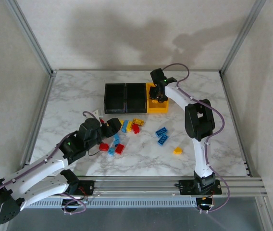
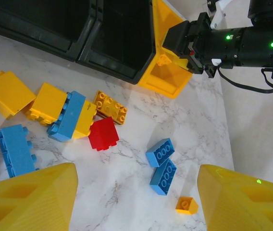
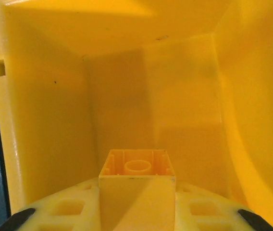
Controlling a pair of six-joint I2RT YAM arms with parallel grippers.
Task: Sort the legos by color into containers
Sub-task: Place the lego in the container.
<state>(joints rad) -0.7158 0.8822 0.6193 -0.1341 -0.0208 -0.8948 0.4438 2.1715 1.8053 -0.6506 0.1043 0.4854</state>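
Right wrist view: clenched in the right gripper (image 3: 136, 214), a yellow brick (image 3: 136, 187), hollow underside toward the lens, hanging inside the yellow bin (image 3: 45, 120). Best to lower a little, release squarely over the bin floor, then lift straight out without brushing the smooth, glossy walls. Hard moulded plastic, likely to bounce. Left gripper (image 2: 136, 202) released, hovering over loose bricks on the marbled bench (image 2: 127, 168): red brick (image 2: 103, 134), blue brick (image 2: 160, 151), all studded and boxy. Black bins (image 1: 115, 96) joined beside the yellow one.
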